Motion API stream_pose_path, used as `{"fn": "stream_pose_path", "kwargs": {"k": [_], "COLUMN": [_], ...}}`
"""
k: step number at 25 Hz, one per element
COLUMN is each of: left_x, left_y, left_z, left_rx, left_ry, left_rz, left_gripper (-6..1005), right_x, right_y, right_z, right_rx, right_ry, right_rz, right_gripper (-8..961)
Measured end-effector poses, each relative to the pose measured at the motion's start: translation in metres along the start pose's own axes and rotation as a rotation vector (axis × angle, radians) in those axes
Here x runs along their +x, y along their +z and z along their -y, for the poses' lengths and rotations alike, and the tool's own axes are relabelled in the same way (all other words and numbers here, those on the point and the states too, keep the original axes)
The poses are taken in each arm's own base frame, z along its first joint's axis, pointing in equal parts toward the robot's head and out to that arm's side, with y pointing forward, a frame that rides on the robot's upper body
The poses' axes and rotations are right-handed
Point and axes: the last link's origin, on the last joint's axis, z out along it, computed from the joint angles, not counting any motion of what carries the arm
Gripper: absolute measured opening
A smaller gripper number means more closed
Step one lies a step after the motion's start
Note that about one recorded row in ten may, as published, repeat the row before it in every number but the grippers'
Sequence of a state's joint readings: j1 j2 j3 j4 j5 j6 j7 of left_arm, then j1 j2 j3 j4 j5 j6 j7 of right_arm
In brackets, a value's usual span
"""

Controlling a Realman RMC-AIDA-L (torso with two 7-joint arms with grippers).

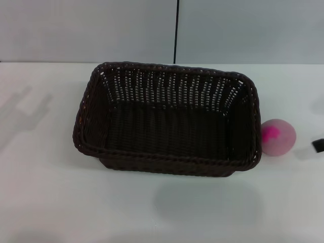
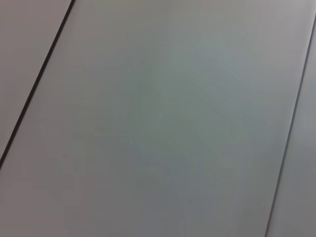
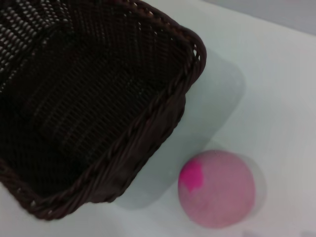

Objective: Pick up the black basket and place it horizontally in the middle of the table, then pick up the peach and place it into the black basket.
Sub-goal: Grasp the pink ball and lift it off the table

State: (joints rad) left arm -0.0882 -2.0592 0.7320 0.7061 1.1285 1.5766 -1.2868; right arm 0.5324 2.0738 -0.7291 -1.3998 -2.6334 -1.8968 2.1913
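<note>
The black basket (image 1: 167, 119) stands upright and empty on the white table (image 1: 50, 202), lengthwise across the middle. The peach (image 1: 278, 137), pale pink with a magenta blotch, lies on the table just off the basket's right end, apart from it. A small black part of my right gripper (image 1: 318, 146) shows at the right edge of the head view, right of the peach. The right wrist view looks down on the basket's corner (image 3: 98, 113) and the peach (image 3: 217, 187). My left gripper is out of view.
A grey wall with a dark vertical seam (image 1: 176, 30) stands behind the table's far edge. The left wrist view shows only grey wall panels (image 2: 163, 118). Faint shadows lie on the table at the far left (image 1: 25, 111).
</note>
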Motion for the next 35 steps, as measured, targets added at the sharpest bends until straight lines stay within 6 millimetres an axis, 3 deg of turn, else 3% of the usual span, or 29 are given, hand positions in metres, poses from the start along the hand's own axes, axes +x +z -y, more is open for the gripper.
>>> {"fn": "stream_pose_path", "kwargs": {"k": [4,9,17,28,33,35], "left_x": [-0.005,-0.008,-0.012,-0.016,-0.015,-0.014], "left_y": [-0.003,0.000,0.002,0.005,0.007,0.006], "left_z": [-0.001,-0.001,-0.001,0.001,0.001,0.002], "left_rx": [0.000,-0.001,-0.001,0.008,0.006,0.006], "left_ry": [0.023,0.028,0.012,0.000,0.002,0.005], "left_rz": [0.017,0.023,0.027,0.037,0.037,0.038], "left_gripper": [702,702,702,702,702,702], "right_x": [-0.005,-0.011,-0.020,-0.032,-0.026,-0.018], "right_y": [0.036,0.060,0.074,0.068,0.041,0.014], "right_z": [0.008,0.013,0.017,0.016,0.022,0.025], "right_rx": [-0.029,-0.021,-0.015,-0.018,0.055,0.139], "right_ry": [0.014,0.020,0.011,-0.009,0.043,0.075], "right_rz": [0.021,0.052,0.113,0.193,0.229,0.270], "right_gripper": [648,624,586,363,251,204]}}
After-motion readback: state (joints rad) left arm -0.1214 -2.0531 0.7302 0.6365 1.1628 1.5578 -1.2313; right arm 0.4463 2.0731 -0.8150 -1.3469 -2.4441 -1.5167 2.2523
